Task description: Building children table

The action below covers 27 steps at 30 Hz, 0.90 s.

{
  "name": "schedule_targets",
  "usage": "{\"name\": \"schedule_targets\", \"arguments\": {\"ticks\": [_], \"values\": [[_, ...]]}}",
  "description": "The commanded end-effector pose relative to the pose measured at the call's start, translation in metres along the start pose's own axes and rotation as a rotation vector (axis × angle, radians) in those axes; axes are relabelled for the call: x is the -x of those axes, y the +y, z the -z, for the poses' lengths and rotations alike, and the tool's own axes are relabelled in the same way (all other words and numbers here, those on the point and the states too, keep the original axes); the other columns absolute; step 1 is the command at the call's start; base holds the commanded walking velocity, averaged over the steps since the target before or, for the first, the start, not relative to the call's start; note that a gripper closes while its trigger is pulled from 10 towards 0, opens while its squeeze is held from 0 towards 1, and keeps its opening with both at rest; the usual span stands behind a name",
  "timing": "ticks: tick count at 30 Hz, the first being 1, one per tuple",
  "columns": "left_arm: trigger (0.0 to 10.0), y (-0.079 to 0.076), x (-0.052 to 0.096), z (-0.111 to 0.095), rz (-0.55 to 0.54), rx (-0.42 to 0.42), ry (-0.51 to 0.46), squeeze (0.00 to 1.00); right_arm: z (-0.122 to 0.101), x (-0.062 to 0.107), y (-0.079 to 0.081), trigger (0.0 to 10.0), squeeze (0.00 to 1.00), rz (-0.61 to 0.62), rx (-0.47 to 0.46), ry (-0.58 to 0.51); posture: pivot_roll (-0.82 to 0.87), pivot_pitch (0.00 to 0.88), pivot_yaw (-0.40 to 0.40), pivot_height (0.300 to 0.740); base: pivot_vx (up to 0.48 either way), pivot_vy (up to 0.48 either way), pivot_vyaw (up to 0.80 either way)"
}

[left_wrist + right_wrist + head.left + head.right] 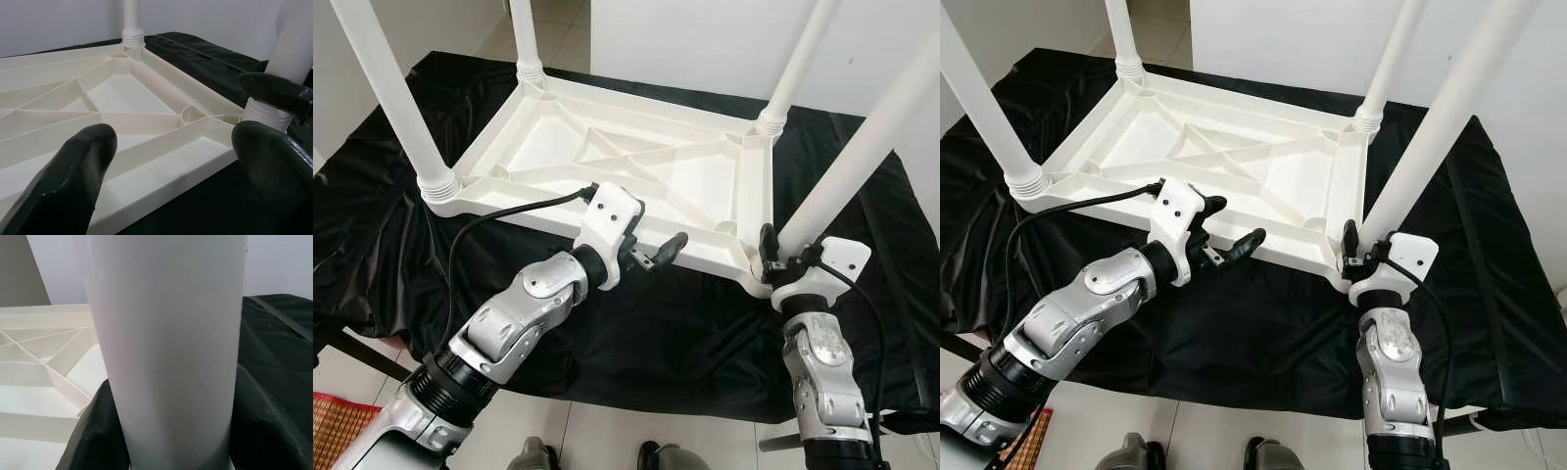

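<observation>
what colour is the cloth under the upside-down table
Black, slightly glossy cloth, best seen in the left eye view beneath the white table.

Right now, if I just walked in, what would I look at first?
Probably the white table top lying upside down on the black cloth, with four white legs sticking up from its corners. The right hand is closed around the bottom of the near right leg. The left hand hovers open by the table's near edge.
</observation>
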<state>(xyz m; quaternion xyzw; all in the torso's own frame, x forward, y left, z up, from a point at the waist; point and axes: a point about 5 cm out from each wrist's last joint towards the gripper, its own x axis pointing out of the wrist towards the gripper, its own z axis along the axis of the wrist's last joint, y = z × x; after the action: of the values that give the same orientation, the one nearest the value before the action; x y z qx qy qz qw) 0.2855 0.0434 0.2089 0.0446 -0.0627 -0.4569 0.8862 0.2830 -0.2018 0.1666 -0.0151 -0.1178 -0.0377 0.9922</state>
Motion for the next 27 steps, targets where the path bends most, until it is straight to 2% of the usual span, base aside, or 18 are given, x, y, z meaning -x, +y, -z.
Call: {"name": "schedule_targets", "arguments": {"ticks": [1,8,10,13,16,18,23,27], "values": [[10.0,-0.017,0.002,-0.004,0.282,-0.015,-0.002,0.00,0.023,0.005,-0.001,10.0,0.00,-0.008,-0.008,0.142,0.06,0.171,-0.006,0.740,0.000,0.000,0.00],[10.0,-0.016,0.002,-0.004,0.283,-0.017,0.000,0.00,0.018,0.001,0.002,10.0,0.00,-0.054,-0.006,0.144,0.06,0.170,-0.005,0.740,0.000,0.000,0.00],[10.0,-0.016,0.003,-0.004,0.283,-0.016,0.000,0.00,0.019,0.000,0.001,10.0,0.00,-0.037,-0.059,0.158,0.06,0.170,-0.005,0.740,0.000,0.000,0.00],[10.0,-0.016,0.003,-0.004,0.283,-0.017,0.000,0.00,0.020,0.001,0.000,10.0,0.00,-0.028,-0.060,0.158,0.06,0.170,-0.005,0.740,0.000,0.000,0.00],[10.0,-0.016,0.002,-0.004,0.283,-0.017,-0.002,0.00,0.026,0.007,-0.006,10.0,0.00,0.041,-0.143,0.155,0.06,0.170,-0.005,0.740,0.000,0.000,0.00],[10.0,-0.016,0.002,-0.004,0.283,-0.017,-0.003,0.00,0.028,0.009,-0.008,10.0,0.00,0.056,-0.155,0.156,0.06,0.170,-0.005,0.740,0.000,0.000,0.00],[10.0,-0.016,0.002,-0.003,0.283,-0.017,-0.003,0.00,0.029,0.012,-0.008,10.0,0.00,0.065,-0.146,0.139,0.06,0.160,-0.006,0.740,0.000,0.000,0.00],[10.0,-0.016,0.003,-0.003,0.284,-0.016,-0.005,0.00,0.033,0.021,0.001,10.0,0.00,0.028,-0.102,0.115,0.06,0.157,-0.005,0.740,0.000,0.000,0.00]]}}
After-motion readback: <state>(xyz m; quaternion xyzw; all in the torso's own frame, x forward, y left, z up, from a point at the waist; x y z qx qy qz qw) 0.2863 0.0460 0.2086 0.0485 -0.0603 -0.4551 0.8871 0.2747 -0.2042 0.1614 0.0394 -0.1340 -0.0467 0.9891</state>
